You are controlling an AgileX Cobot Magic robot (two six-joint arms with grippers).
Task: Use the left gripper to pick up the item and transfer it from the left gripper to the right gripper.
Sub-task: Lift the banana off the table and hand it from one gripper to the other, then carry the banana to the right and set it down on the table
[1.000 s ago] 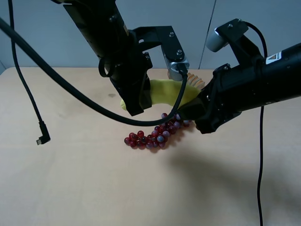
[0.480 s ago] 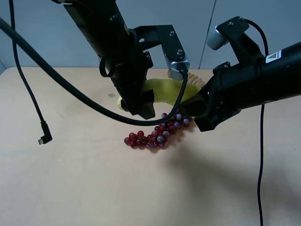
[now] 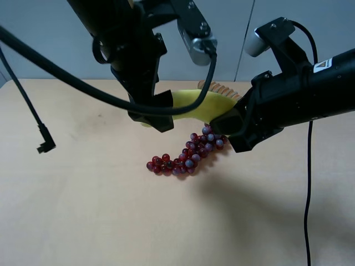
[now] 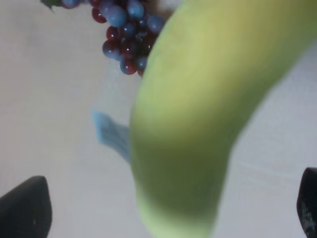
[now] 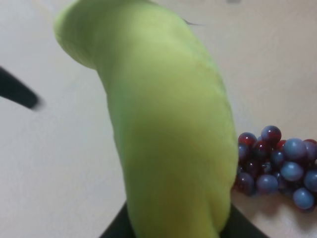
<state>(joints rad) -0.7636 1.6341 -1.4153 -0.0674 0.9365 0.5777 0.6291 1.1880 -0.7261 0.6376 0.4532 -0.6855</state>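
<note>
**A:** Where is the banana [image 3: 197, 105] right now?

**B:** It looks to be held up off the surface [image 3: 83, 210], lying roughly level. In the high view the grape bunch [image 3: 186, 158] lies at its 6 o'clock, and a bread roll [image 3: 222, 90] peeks out behind it at about 1 o'clock.

**A:** Which arm has it?

**B:** The right gripper [image 3: 226, 130] is clamped on the 3 o'clock end. Its wrist view shows dark fingers pressed against both sides of the yellow body. The left gripper [image 3: 151, 121] sits over the 9 o'clock end with its jaws spread wide. In its own wrist view both jaws stand apart from the banana, with bare gaps either side.

**A:** How will it handle?

**B:** I'd judge it light and soft, with a skin that gives under the pads. It shouldn't be slippery or fragile. Held by one end, it may droop or pivot. A hold nearer the thick middle would be steadier, since the tapering ends offer less to bite on.

**A:** And the handover?

**B:** It seems nearly complete. The left arm need only clear away without brushing the free end.
</note>
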